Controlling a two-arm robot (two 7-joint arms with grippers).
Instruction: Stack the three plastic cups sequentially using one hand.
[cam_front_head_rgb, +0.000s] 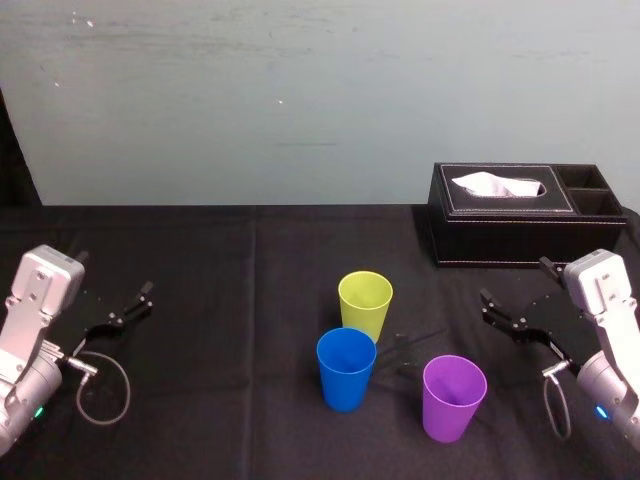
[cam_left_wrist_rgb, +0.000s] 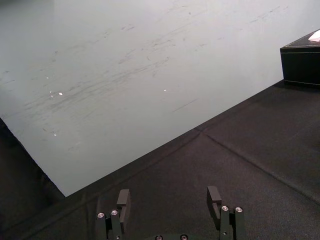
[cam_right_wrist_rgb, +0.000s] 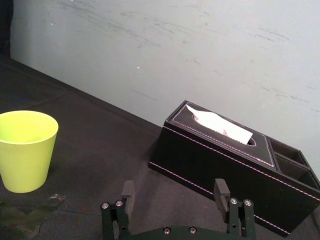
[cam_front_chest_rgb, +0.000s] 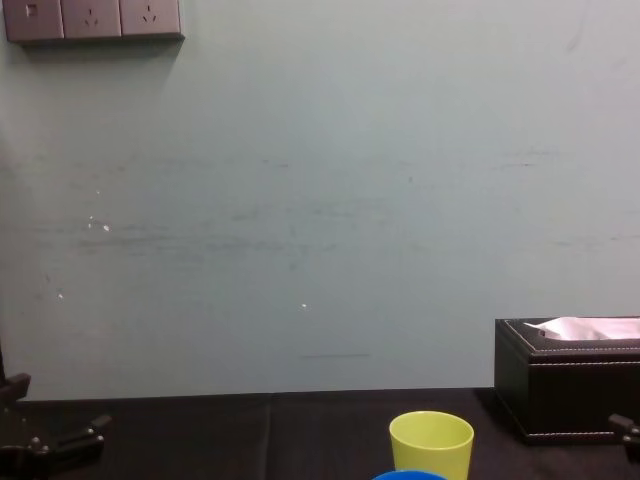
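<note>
Three cups stand upright and apart on the black cloth: a yellow-green cup (cam_front_head_rgb: 365, 305) at the back, a blue cup (cam_front_head_rgb: 346, 368) just in front of it, and a purple cup (cam_front_head_rgb: 454, 397) to the front right. My right gripper (cam_front_head_rgb: 512, 288) hovers open to the right of the cups, beside the purple one, with nothing between its fingers. In the right wrist view the right gripper (cam_right_wrist_rgb: 175, 189) points past the yellow-green cup (cam_right_wrist_rgb: 25, 150). At the far left my left gripper (cam_front_head_rgb: 118, 285) rests open and empty. The chest view shows the yellow-green cup (cam_front_chest_rgb: 431, 443) and the blue cup's rim (cam_front_chest_rgb: 410, 476).
A black leather tissue box (cam_front_head_rgb: 520, 215) with a white tissue stands at the back right, just behind the right gripper. A pale wall (cam_front_head_rgb: 300, 90) closes the table's far edge. Loose cables hang from both wrists.
</note>
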